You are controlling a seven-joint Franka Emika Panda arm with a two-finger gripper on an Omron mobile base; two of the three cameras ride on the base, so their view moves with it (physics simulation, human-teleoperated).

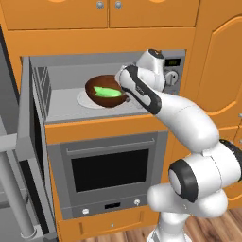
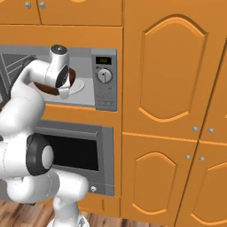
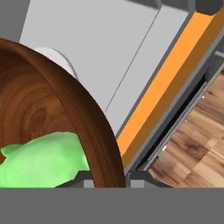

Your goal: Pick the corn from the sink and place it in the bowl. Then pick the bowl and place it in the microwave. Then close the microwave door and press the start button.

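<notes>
The dark brown bowl [image 1: 101, 85] is inside the open microwave [image 1: 61, 106], tilted over its white turntable plate [image 1: 84, 100]. The green corn [image 1: 108, 92] lies in the bowl. My gripper [image 1: 125, 94] reaches in from the right and is shut on the bowl's right rim. In the hand view the rim [image 3: 89, 122] runs down between the two fingertips of the gripper [image 3: 109, 181], with the corn [image 3: 43, 159] just inside it. The right base view shows the bowl [image 2: 72, 78] partly hidden behind my hand. The microwave door [image 1: 32, 142] stands swung open at the left. The sink is out of view.
The microwave's control panel [image 2: 105, 84] with its dial is to the right of the cavity. An oven [image 1: 111, 170] with a horizontal handle sits directly below. Orange cabinets [image 2: 173, 88] fill the wall to the right, above a wood floor [image 3: 197, 148].
</notes>
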